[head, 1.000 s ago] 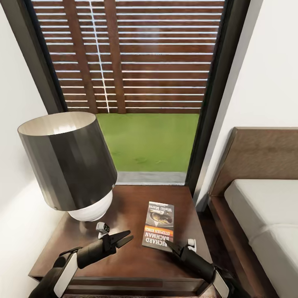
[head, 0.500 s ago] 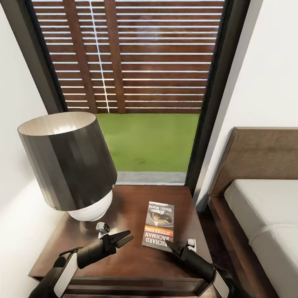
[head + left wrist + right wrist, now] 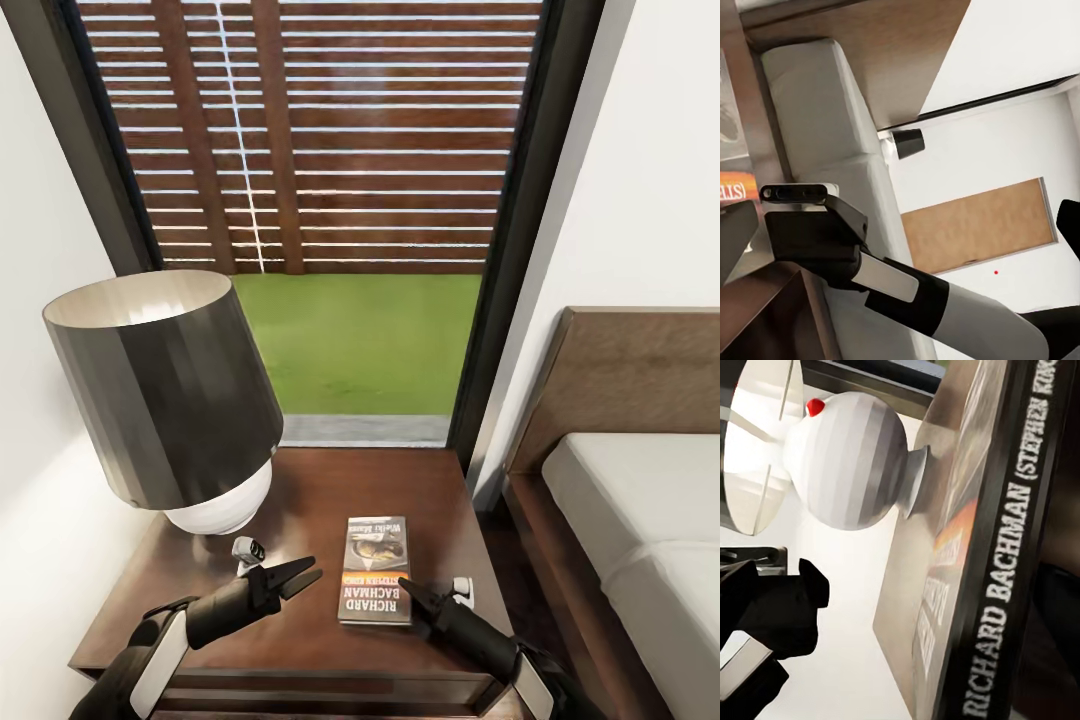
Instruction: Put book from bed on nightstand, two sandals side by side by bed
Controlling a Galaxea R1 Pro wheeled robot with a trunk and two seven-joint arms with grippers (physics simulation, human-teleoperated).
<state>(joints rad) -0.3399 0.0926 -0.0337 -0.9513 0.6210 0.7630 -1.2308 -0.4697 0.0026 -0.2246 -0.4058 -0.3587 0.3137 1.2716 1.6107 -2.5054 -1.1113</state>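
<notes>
Head view showed the book (image 3: pixel 375 570) lying flat on the nightstand (image 3: pixel 300 630), cover up, at about five o'clock from the lamp (image 3: pixel 165 395) and just short of the front edge. The right gripper (image 3: pixel 408 588) sat at the book's four o'clock corner, its dark tips touching or very nearly touching the cover's edge; whether those fingers were apart or pinching could not be told from this angle. The left gripper (image 3: pixel 300 575) hovered over the wood at the book's nine o'clock, its two fingers slightly spread and holding nothing. The bed (image 3: pixel 640 520) lay at three o'clock, well apart from the book. Left wrist view looked across to the bed's pale mattress (image 3: pixel 817 112), with the right arm (image 3: pixel 870 270) crossing the frame and a sliver of the orange-banded cover at the edge. Right wrist view ran close along the book's spine (image 3: pixel 1001 585), the lamp's white base (image 3: pixel 851 461) beyond it; the fingers' own spacing did not show there either. As a judgement, the paperback looked light and thin, stiff enough along the spine but liable to flex and slide on the polished top, so a pinch across an overhanging edge near the spine seemed the safest hold.
</notes>
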